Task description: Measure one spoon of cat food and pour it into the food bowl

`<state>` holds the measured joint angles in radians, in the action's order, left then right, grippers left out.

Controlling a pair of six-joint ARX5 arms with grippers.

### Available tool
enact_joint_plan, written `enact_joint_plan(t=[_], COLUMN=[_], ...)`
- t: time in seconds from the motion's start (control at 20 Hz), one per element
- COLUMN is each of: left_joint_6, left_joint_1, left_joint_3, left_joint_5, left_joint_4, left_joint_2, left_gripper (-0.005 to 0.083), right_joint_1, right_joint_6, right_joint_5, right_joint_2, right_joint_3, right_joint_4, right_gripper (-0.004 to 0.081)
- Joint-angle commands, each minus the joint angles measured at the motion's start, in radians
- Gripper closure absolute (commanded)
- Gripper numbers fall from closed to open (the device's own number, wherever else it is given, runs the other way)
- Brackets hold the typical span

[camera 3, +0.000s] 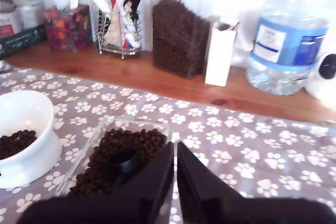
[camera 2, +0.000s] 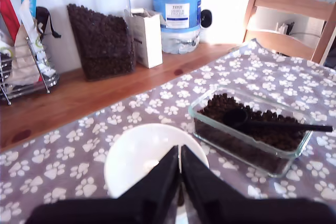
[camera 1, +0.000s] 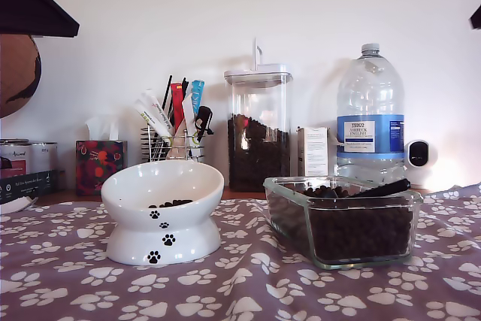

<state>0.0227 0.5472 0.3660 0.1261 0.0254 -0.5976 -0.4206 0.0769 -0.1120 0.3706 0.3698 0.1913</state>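
Exterior view: a dark shape (camera 1: 34,1) in the upper left corner is cut by the edge, identity unclear. Tins (camera 1: 28,157) at the exterior view's far left are also cropped. Spoon (camera 1: 385,187): only the handle end shows above the glass dish (camera 1: 361,199) rim, its bowl hidden. Print on the white carton (camera 1: 316,150) is too small to read.

First wrist view: my first gripper (camera 2: 180,153) covers the near part of the food bowl (camera 2: 131,153). The cat food (camera 1: 174,204) in it is hidden here.

Second wrist view: blurred throughout. My second gripper (camera 3: 175,150) hides the spoon handle and the dish's near end. The food bowl is cropped by the frame edge. Water bottle (camera 3: 294,40) label unreadable.
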Motion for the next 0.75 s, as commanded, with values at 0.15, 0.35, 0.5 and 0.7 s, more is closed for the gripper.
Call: enact_joint_plan(t=[0.15, 0.35, 0.5, 0.7], left_joint_6=[-0.004, -0.004, -0.004, -0.004], left_joint_1=[-0.002, -0.002, -0.002, -0.002], left_joint_3=[-0.016, -0.016, -0.016, -0.016], left_joint_5=[-0.001, -0.001, 0.0, -0.001], left_joint_4=[-0.076, -0.159, -0.208, -0.256], left_joint_2=[0.002, 0.002, 0.002, 0.002], left_gripper=[0.0792, 0.0792, 0.0792, 0.0792], right_joint_1=[-0.003, -0.003, -0.003, -0.003], right_joint_6=[-0.004, -0.004, -0.004, -0.004], right_joint_5=[-0.002, -0.002, -0.002, -0.002], right_joint_2=[-0.044, -0.043, -0.043, -0.043], right_joint_3=[-0.009, -0.009, -0.009, -0.009], right_joint_4=[0.132, 0.238, 0.317, 0.394], right_gripper=[0.078, 0.078, 0.078, 0.078])
